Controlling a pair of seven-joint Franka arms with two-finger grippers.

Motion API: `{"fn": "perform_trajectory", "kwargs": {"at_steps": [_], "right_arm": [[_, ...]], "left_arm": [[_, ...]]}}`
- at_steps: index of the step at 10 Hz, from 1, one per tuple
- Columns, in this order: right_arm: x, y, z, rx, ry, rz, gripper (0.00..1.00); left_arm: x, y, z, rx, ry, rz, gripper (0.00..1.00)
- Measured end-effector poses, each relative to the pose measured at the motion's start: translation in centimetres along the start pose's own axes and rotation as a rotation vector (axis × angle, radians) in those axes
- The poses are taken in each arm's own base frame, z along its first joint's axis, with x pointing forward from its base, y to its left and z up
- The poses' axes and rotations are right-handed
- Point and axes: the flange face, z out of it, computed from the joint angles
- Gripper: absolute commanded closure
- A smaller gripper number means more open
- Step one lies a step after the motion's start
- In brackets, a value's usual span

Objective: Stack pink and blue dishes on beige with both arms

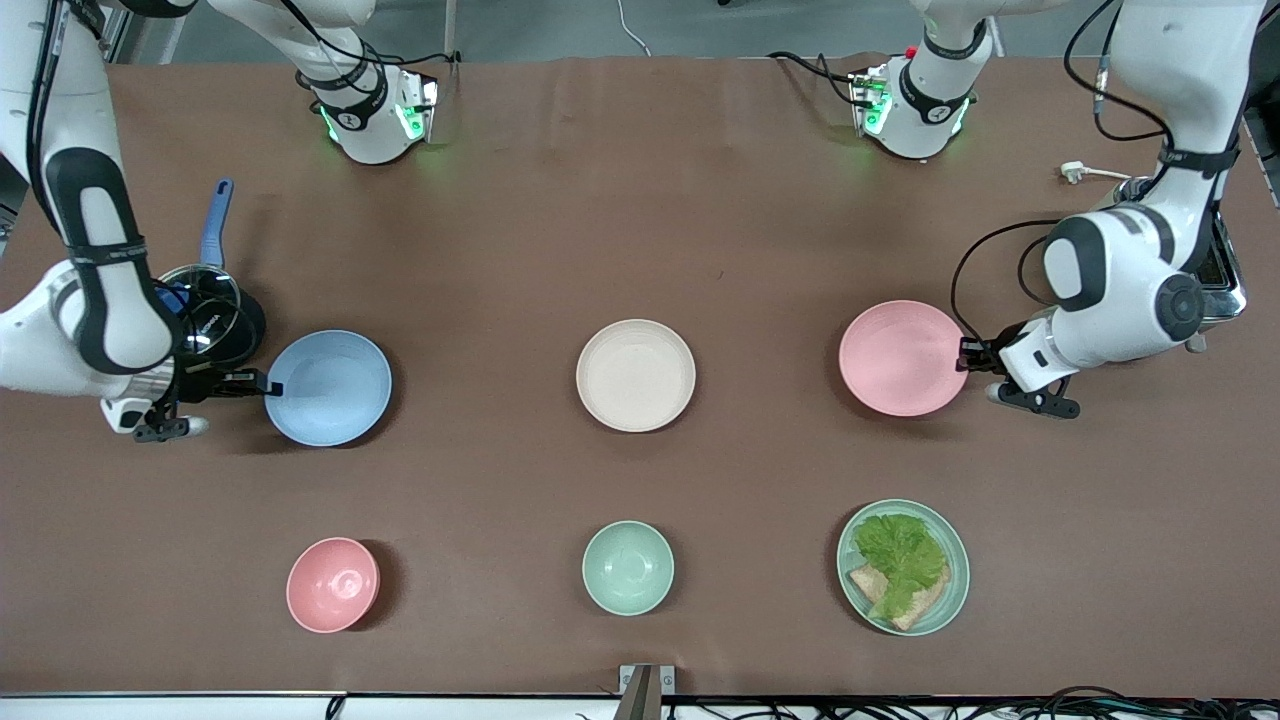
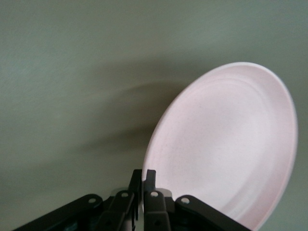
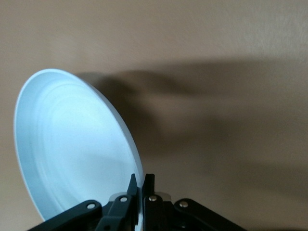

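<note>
The cream-beige plate (image 1: pixel 636 375) lies at the table's middle. A light blue plate (image 1: pixel 329 386) lies toward the right arm's end, and my right gripper (image 1: pixel 268 385) is shut on its rim; the right wrist view shows the blue plate (image 3: pixel 72 149) pinched between the fingers of that gripper (image 3: pixel 142 179). Toward the left arm's end lies the pale pink plate (image 1: pixel 903 357). My left gripper (image 1: pixel 966 354) is shut on its rim, and in the left wrist view the pink plate (image 2: pixel 226 144) sits between the fingers of the gripper (image 2: pixel 144 175).
A small pink bowl (image 1: pixel 333 584), a small mint-green bowl (image 1: pixel 628 567) and a mint-green plate with lettuce and bread (image 1: pixel 903 566) stand nearer the front camera. A dark pan with a glass lid and blue handle (image 1: pixel 212 300) sits beside the blue plate. A toaster (image 1: pixel 1220 280) stands at the left arm's end.
</note>
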Motion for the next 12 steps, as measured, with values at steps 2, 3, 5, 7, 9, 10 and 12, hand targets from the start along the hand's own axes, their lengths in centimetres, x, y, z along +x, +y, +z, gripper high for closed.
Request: {"fn": "perform_trajectory", "kwargs": {"at_steps": [2, 3, 5, 7, 9, 10, 12], "right_arm": [[1.6, -3.7, -6.9, -0.02, -0.056, 0.043, 0.99], [2.2, -5.9, -9.6, -0.032, -0.063, 0.06, 0.99], [2.9, -10.1, -12.1, -0.036, -0.082, 0.121, 0.99], [3.8, -15.4, -12.2, -0.058, -0.088, 0.157, 0.99], [4.2, -21.9, -10.7, -0.066, -0.092, 0.194, 0.99], [4.5, -24.7, -9.5, -0.068, -0.081, 0.205, 0.99], [4.7, -28.8, -5.6, -0.061, -0.048, 0.223, 0.99]], "left_arm": [[0.8, 11.6, -4.2, -0.053, 0.034, -0.006, 0.99], [0.7, 17.9, -3.8, -0.062, 0.032, -0.021, 0.99], [0.2, 27.6, -0.3, -0.101, 0.052, -0.062, 0.99], [0.5, 32.8, 5.2, -0.178, 0.048, -0.067, 0.98], [1.5, 35.1, 11.2, -0.154, -0.013, -0.076, 0.99], [2.4, 35.1, 13.6, -0.099, -0.017, -0.096, 0.98], [4.2, 34.4, 16.9, -0.017, 0.005, -0.133, 0.98]]}}
